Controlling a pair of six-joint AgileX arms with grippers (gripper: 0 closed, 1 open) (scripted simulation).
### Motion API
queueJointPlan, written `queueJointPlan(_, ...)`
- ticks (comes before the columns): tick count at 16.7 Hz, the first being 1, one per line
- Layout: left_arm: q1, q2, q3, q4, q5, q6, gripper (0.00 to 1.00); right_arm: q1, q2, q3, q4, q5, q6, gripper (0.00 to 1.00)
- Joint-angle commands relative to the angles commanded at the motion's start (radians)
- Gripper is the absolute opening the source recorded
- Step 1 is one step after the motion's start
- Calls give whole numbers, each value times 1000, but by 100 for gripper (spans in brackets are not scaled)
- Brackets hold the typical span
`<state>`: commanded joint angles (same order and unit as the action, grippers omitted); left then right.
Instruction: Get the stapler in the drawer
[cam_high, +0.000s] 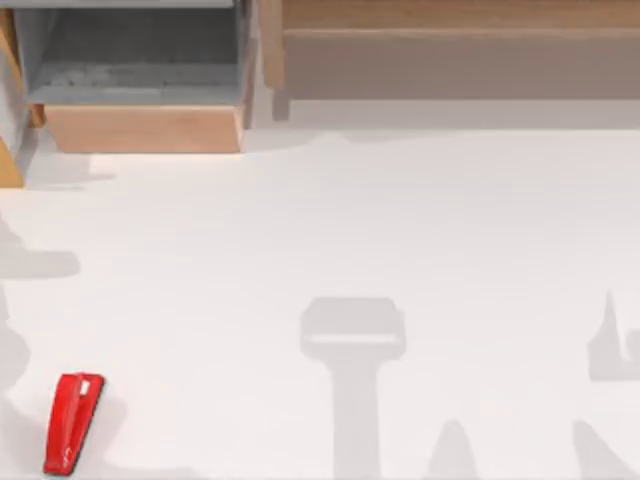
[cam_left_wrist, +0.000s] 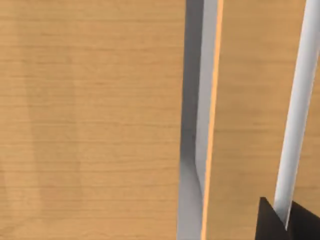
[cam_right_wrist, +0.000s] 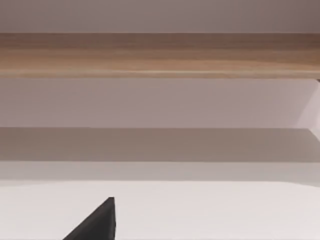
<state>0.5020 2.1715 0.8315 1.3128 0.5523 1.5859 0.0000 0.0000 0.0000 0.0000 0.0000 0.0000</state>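
Note:
The red stapler (cam_high: 73, 422) lies flat on the white table near the front left corner, pointing roughly front to back. At the back left stands the cabinet, its grey compartment open to the front above a tan base; the drawer, pulled out, shows only at the left edge. A dark corner of my left gripper (cam_left_wrist: 287, 225) shows close to tan wooden panels (cam_left_wrist: 95, 120) split by a grey gap. A dark tip of my right gripper (cam_right_wrist: 97, 222) shows above the white table, facing a long wooden unit.
The longer wooden unit (cam_high: 450, 50) with a beige-grey recess runs along the back right and also appears in the right wrist view (cam_right_wrist: 160, 55). Grey arm shadows fall on the table (cam_high: 320, 230) at the front middle and right.

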Motion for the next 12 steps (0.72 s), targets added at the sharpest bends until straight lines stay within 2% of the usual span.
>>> queueJointPlan(4,51,-51,-129,66,44,1,0,0,0,0,0,0,0,100)
queueJointPlan(9,52,-52,-134,71,47,2,0,0,0,0,0,0,0,100)
queueJointPlan(12,84,-76,-186,109,83,8,0,0,0,0,0,0,0,100)
